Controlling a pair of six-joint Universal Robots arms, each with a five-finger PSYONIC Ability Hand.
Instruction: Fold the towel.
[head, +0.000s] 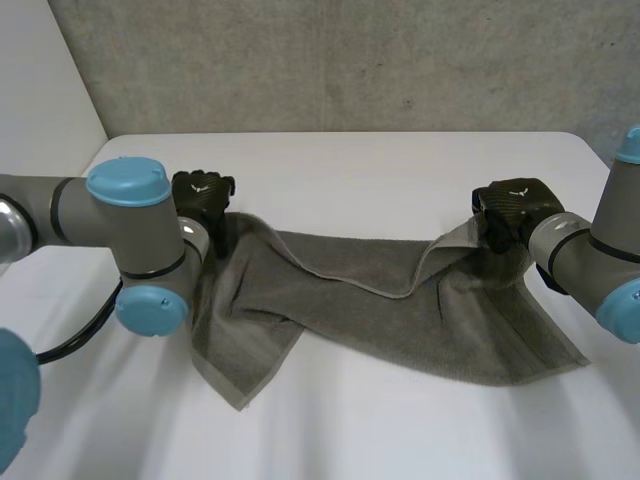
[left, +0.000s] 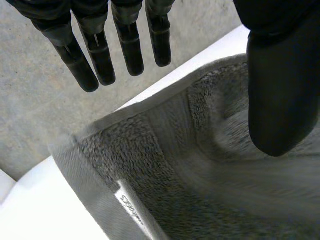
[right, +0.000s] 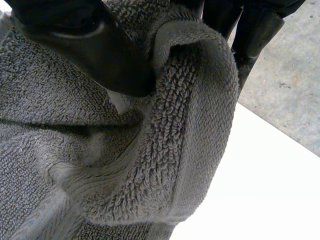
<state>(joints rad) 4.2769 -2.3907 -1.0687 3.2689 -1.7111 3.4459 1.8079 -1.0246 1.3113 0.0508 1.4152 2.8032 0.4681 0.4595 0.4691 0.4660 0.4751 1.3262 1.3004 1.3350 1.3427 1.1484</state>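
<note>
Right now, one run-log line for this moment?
towel: rumpled on table | left hand: open at left corner | right hand: shut on right edge

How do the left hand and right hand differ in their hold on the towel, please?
The left hand has straight fingers; the right hand's close against its thumb. The left hand holds nothing; the right hand pinches a fold of the towel. Both are at the towel's far edge.

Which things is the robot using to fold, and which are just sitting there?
For the job:
towel, grey and rumpled
right hand, pinching the towel's edge
left hand, fingers straight, at the towel's other end

Just there:
table, white, under the towel
wall, grey, behind the table
</note>
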